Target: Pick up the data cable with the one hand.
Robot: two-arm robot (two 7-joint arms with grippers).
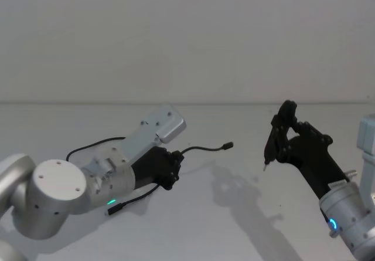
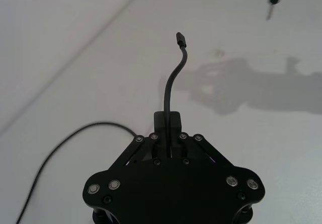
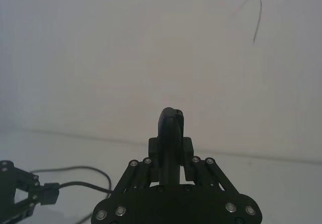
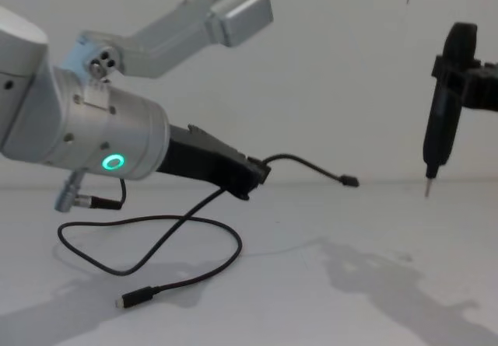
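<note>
Left gripper (image 1: 174,167) is closed tight on the data cable (image 1: 202,149), pinching it a short way back from one end. In chest view the left gripper (image 4: 257,176) sits raised above the counter (image 4: 350,299), pointing fwd and twd the robot's right. A short stub of data cable (image 4: 303,163) sticks out past the fingertips, ending in the free plug (image 4: 350,180), which is in the air. The rest of the cable drops from the gripper, runs in a wide loop on the counter below the left arm, and ends at the other plug (image 4: 128,300), lying flat near the front edge. Left wrist view: cable runs straight out btwn the shut fingertips of the left gripper (image 2: 167,126) to the free plug (image 2: 181,39).

Right gripper (image 1: 282,136) is up on the right side, well apart from the cable, clamped on a black pen-shaped tool (image 1: 270,146) w/ thin metal tip down. The tool (image 4: 440,120) hangs near upright, tip above the counter, not touching. Right wrist view: right gripper (image 3: 171,151) fingers closed around the tool (image 3: 170,121).
</note>
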